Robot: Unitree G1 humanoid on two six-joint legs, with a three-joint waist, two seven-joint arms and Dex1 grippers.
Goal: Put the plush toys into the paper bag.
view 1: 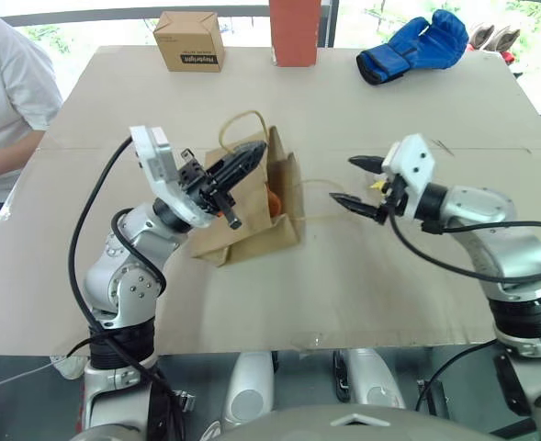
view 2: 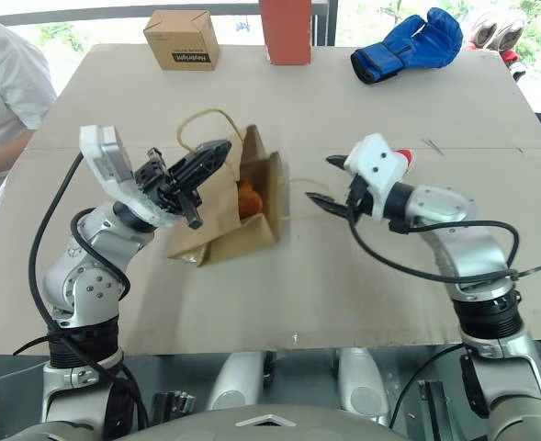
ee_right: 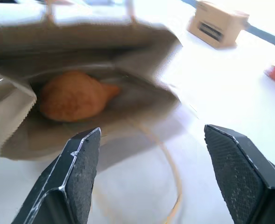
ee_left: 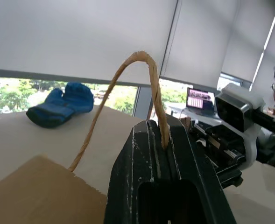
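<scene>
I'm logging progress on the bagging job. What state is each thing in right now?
Paper bag: lying on its side, mouth open, one handle lifted.
Orange-brown plush toy: inside the bag.
Left gripper: fingers shut on the handle.
Right gripper: fingers open, empty.
Small cardboard box: closed.

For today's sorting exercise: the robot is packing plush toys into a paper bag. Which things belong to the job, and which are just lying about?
Job:
paper bag
orange-brown plush toy, inside the bag
white plush toy, behind the right gripper

Lying about:
blue boxing glove
small cardboard box
red block
</scene>
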